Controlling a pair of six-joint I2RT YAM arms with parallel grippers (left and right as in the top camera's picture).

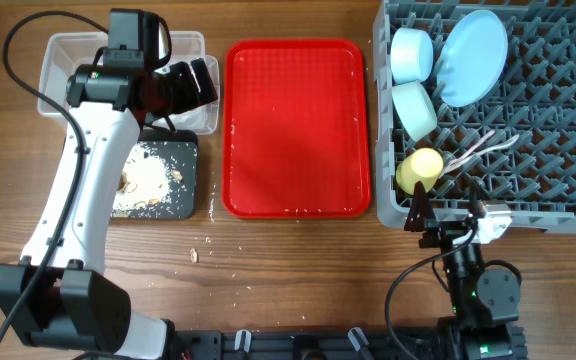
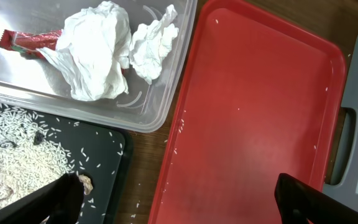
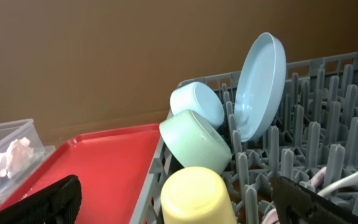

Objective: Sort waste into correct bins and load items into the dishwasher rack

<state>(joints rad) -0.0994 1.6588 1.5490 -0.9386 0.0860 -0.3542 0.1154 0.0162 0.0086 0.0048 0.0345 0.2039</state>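
The right gripper, jaws apart, hovers at the near edge of the dishwasher rack; behind it the yellow cup, mint green bowl, light blue bowl and plate sit inside. Food scraps lie in the black tray; beyond, the left gripper, spread wide, hangs over the clear tub holding napkins and wrapper

- At 6 o'clock I see the yellow cup in the grey rack, between the wide-spread fingers of my right gripper.
- Toward 12, the mint green bowl is tipped on its side, touching the light blue bowl.
- The light blue plate stands on edge at 1 o'clock.
- The red tray is at 8 o'clock, and the clear tub holding white napkins is at 9.
- White cutlery lies at 4 o'clock.
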